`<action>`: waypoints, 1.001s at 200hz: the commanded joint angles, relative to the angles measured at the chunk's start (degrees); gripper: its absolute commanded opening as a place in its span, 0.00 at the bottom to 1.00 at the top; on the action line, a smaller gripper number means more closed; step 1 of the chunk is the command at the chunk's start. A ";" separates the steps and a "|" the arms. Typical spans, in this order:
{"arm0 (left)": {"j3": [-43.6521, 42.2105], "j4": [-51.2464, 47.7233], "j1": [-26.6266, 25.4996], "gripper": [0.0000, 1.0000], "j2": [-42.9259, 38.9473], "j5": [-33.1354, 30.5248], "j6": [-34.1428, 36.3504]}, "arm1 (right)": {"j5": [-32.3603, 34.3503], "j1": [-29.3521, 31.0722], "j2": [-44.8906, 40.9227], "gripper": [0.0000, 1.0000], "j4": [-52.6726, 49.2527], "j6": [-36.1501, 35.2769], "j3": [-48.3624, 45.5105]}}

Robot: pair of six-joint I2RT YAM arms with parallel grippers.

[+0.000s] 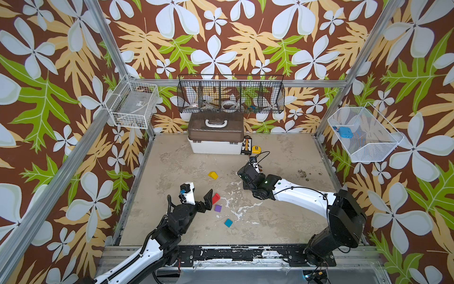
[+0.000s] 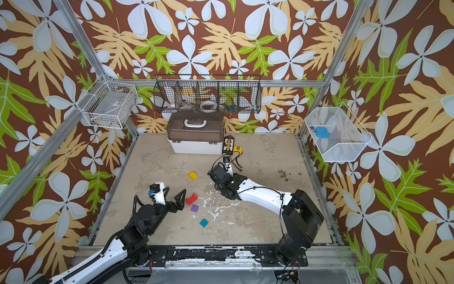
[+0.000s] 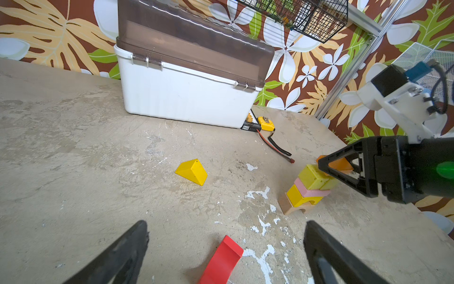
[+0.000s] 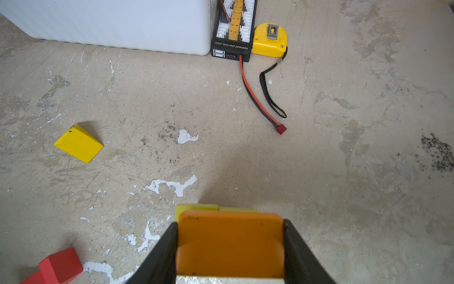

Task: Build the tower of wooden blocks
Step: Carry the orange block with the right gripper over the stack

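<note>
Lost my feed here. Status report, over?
Left gripper open, empty, near red arch. Right gripper shut on orange block at tower top. Nothing in the way.

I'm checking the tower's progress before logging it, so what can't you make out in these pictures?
- The tower: hidden in both top views under the right arm.
- Right wrist view: orange block in the right gripper covers most layers beneath; contact unclear.
- Left wrist view: red arch cut off by the bottom edge.
- Contents of the black wire basket: too small.
</note>
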 commanded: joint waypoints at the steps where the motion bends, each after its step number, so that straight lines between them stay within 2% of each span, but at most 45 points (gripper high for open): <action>1: -0.10 1.71 0.06 1.00 -0.11 -0.30 0.65 | 0.02 0.03 -0.10 0.35 0.82 -0.22 -0.02; 122: -0.15 1.78 0.06 1.00 -0.06 -0.23 0.65 | -0.65 0.07 0.74 0.44 1.39 0.81 0.20; 200: -0.17 1.79 0.06 1.00 -0.12 -0.11 0.65 | -0.49 0.07 0.88 0.54 1.26 1.13 0.11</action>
